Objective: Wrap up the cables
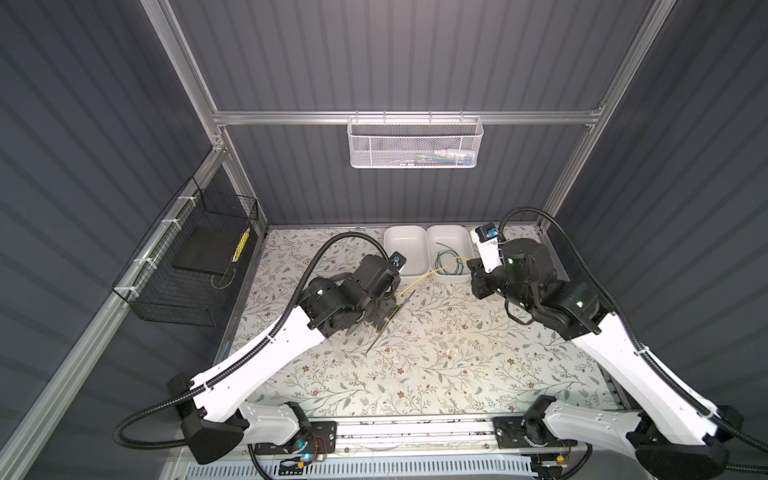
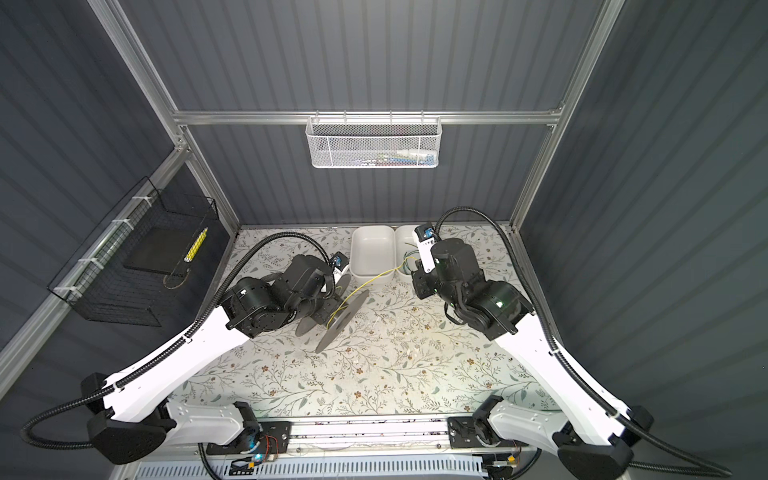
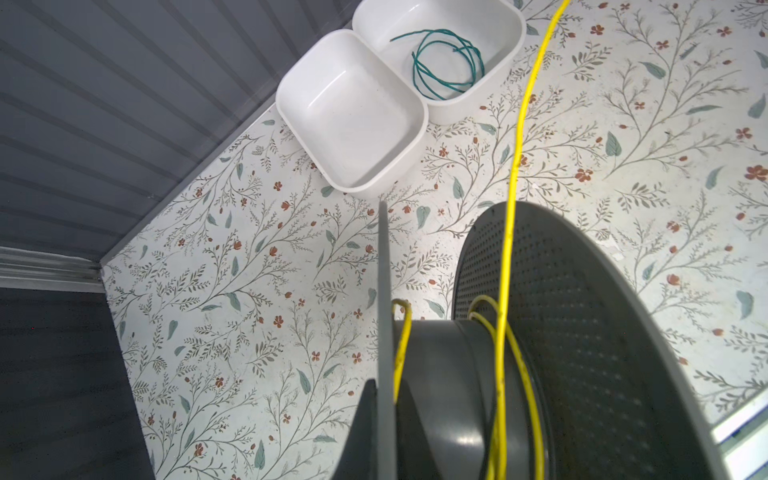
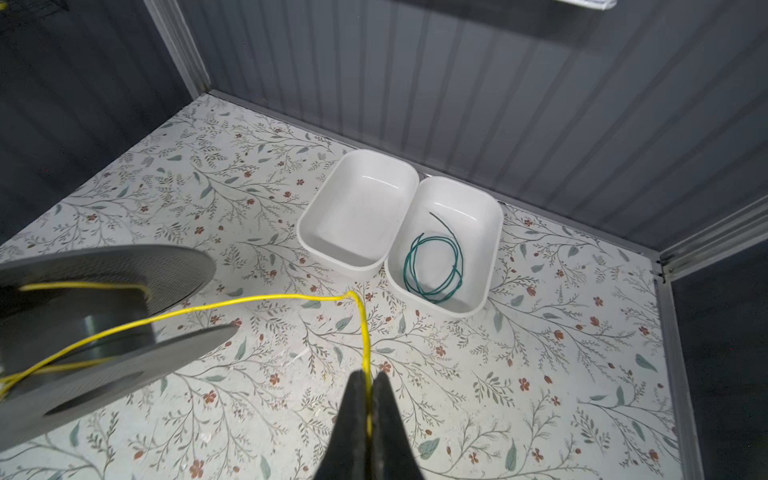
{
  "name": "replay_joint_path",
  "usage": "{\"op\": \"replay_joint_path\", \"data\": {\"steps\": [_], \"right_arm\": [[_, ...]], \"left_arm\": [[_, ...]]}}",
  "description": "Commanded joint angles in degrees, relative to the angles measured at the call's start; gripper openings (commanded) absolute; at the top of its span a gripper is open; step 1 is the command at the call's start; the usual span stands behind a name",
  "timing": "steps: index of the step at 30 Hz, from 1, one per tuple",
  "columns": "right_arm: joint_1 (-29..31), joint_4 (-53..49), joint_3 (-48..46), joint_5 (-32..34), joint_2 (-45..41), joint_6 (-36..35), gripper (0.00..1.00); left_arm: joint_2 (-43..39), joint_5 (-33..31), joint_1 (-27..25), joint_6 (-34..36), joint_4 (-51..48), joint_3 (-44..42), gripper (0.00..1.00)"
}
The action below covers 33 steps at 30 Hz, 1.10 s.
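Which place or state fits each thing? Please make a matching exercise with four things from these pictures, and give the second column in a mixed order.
Things
1. yellow cable
2. green cable
3. grey spool
4. right tool

Places or states
a. coiled loosely in a white tray
b. shut on a thin wire
c. tilted, with a few turns around its hub
d. running from the hub to the tool

Pairs: 1-d, 2-a, 3-c, 4-b
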Motion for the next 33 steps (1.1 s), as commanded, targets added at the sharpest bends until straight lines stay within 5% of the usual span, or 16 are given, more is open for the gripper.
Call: {"op": "replay_joint_path", "data": {"steps": [1,9,16,25,33], "right_arm": [[-3.46,6.86,-3.81,-2.74,1.11,-0.05,0.0],[-8.64,17.51,-23.18,-6.58,-0.44,5.01,0.0],[-7.78,28.62,-37.81,-12.88,-4.31,16.51,0.0],[13.3,36.28,-44.51,-2.37,-8.46,28.51,0.0],[31.34,28.28,-35.77,8.64,-13.86,27.2,0.0]], "left_arm": [[-2.72,2.87,0.14,-0.23,-3.58,3.44,0.0],[-1.29,8.02,1.12,-3.28,-6.18,14.44,0.0],[3.19,11.8,7.82,-10.71,-2.41,24.62,0.0],[8.7,2.5,10.39,-24.52,14.91,22.99,0.0],[16.96,-14.39,10.4,-18.48,16.5,22.64,0.0]]}}
